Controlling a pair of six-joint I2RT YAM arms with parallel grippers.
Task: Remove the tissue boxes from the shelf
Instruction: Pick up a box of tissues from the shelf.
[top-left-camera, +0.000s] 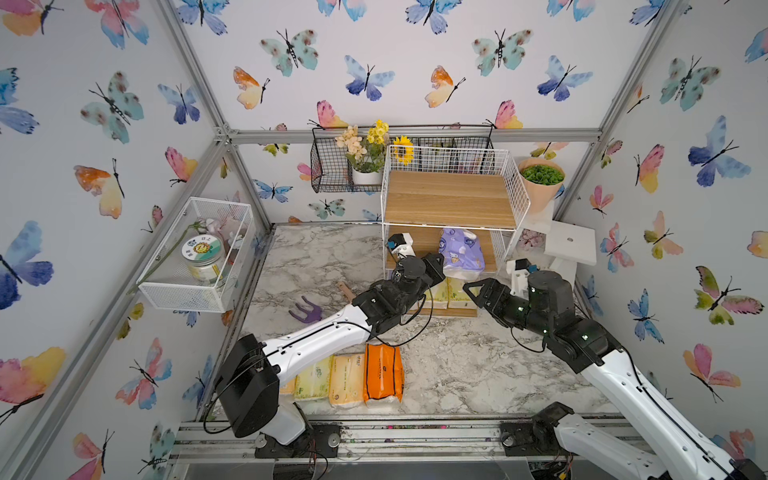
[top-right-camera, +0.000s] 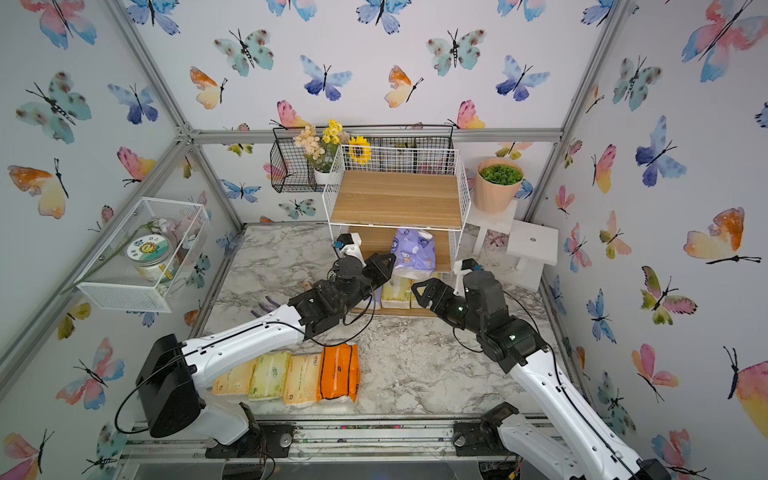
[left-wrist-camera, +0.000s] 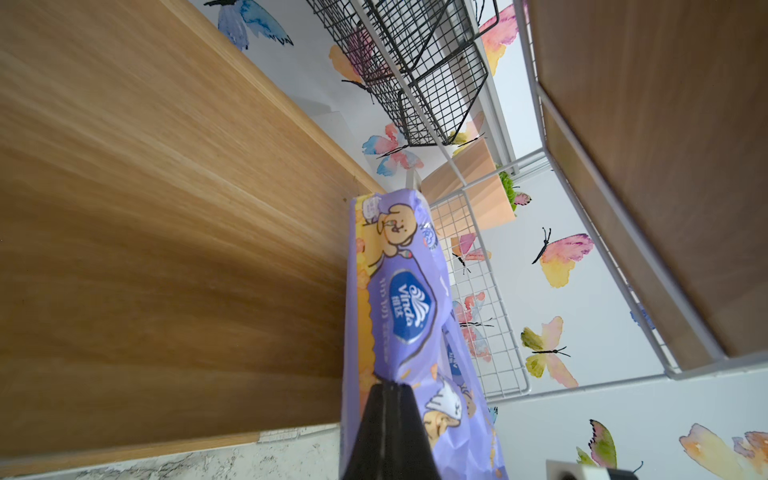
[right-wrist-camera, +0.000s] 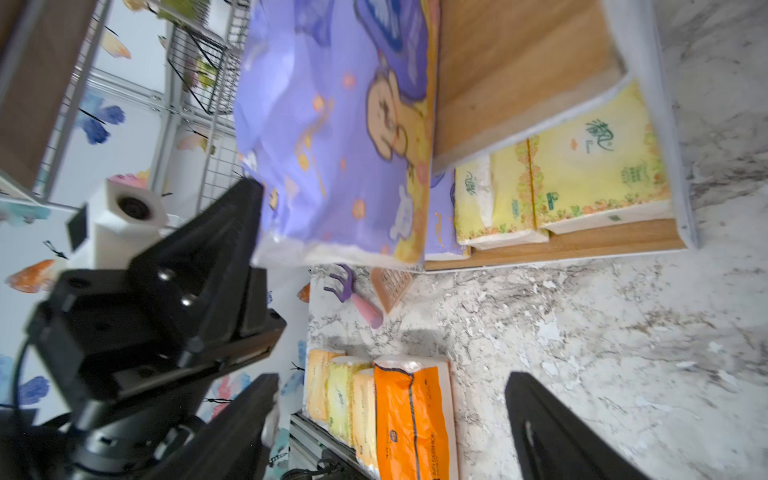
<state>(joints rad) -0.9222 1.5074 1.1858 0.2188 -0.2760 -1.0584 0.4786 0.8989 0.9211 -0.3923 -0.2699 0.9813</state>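
Observation:
The shelf (top-left-camera: 451, 199) of white wire and wooden boards stands at the back of the marble table. My left gripper (top-left-camera: 440, 266) is shut on the wrapper of a lilac-purple tissue pack (top-left-camera: 461, 249), which juts over the middle tier's front edge. In the left wrist view its fingertips (left-wrist-camera: 390, 388) pinch the pack (left-wrist-camera: 399, 291). Two yellow-green packs (right-wrist-camera: 582, 174) and another purple one (right-wrist-camera: 442, 216) lie on the bottom tier. My right gripper (top-left-camera: 469, 289) hangs open and empty in front of that tier. Several packs, one bright orange (top-left-camera: 383, 372), line the table's front edge.
A purple claw-shaped toy (top-left-camera: 306, 311) and a wooden brush (top-left-camera: 345, 291) lie on the table left of the shelf. On the left wall is a white mesh basket (top-left-camera: 195, 257), behind the shelf a black wire basket (top-left-camera: 332, 166). A plant pot (top-left-camera: 540, 183) and white stool (top-left-camera: 569, 243) stand right.

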